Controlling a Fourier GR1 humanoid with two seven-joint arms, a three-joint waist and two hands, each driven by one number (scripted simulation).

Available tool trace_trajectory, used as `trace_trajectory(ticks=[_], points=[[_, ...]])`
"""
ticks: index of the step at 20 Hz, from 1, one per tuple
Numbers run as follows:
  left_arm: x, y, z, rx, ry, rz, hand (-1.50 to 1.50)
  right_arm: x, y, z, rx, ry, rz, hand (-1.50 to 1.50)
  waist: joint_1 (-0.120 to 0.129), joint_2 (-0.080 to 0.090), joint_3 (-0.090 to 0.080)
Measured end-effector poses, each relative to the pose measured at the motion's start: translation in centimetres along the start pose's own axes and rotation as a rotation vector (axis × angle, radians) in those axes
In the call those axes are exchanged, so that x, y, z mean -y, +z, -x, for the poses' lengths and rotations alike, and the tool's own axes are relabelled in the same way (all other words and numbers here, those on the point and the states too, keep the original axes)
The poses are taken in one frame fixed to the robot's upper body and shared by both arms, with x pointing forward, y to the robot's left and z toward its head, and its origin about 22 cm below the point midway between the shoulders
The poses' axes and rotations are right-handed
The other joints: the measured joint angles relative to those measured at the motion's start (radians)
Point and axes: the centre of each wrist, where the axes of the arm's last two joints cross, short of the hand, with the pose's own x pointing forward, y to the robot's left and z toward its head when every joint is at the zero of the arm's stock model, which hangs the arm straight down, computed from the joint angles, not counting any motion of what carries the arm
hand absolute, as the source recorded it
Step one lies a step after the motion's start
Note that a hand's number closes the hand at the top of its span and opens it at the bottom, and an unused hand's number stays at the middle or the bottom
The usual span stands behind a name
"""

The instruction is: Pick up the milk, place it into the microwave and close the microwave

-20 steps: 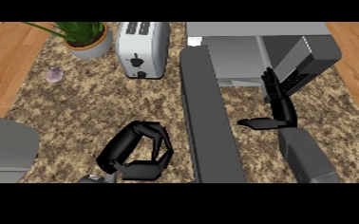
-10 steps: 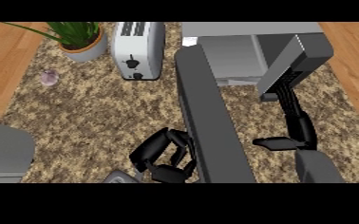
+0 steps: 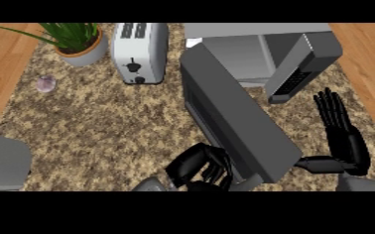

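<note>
The grey microwave (image 3: 253, 54) stands at the counter's back right with its cavity open. Its dark door (image 3: 234, 114) juts out diagonally toward me, partly swung in. My left hand (image 3: 196, 167) lies against the door's near left side, fingers relaxed and bent, holding nothing. My right hand (image 3: 343, 139) is open to the right of the door's near end, fingers straight and pointing up, thumb toward the door. The milk is not plainly visible; only a small white bit (image 3: 192, 42) shows behind the door's far edge.
A white toaster (image 3: 141, 52) stands left of the microwave, a potted plant (image 3: 77, 42) at the back left. A small purple object (image 3: 46, 83) lies near the left edge. A grey rounded thing (image 3: 11, 163) sits at the lower left.
The door's near end has swung right, toward the microwave. My left hand followed it to the right. My right hand drew back from the microwave's opening to the lower right.
</note>
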Motion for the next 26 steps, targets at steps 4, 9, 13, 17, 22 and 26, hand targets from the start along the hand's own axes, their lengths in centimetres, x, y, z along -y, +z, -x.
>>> trace_trajectory(ticks=[4, 9, 13, 17, 22, 26], points=[[0.8, -1.3, -0.5, -0.018, -0.01, -0.051, 1.5, 0.5, -0.2, -1.8, 0.022, -0.057, -0.033, -1.5, -0.018, 0.006, 0.0], [1.4, -2.3, -1.2, -0.003, 0.004, -0.159, 1.5, 1.5, -0.6, -3.8, 0.047, -0.088, -0.079, -1.5, -0.044, 0.013, -0.001], [1.1, -3.2, -1.9, 0.027, 0.023, -0.24, 1.5, 1.9, -1.3, -5.2, 0.071, -0.115, -0.146, -1.5, -0.07, 0.019, -0.002], [0.3, -4.5, -3.2, 0.074, 0.031, -0.301, 1.5, 1.8, -2.4, -6.6, 0.094, -0.144, -0.232, -1.5, -0.093, 0.024, -0.002], [-1.1, -6.1, -4.3, 0.092, 0.038, -0.359, 1.5, 1.6, -3.8, -8.3, 0.124, -0.172, -0.323, -1.5, -0.134, 0.033, -0.003], [-2.5, -7.2, -5.0, 0.081, 0.056, -0.427, 1.5, 1.6, -4.3, -9.3, 0.137, -0.194, -0.366, -1.5, -0.166, 0.041, -0.003]])
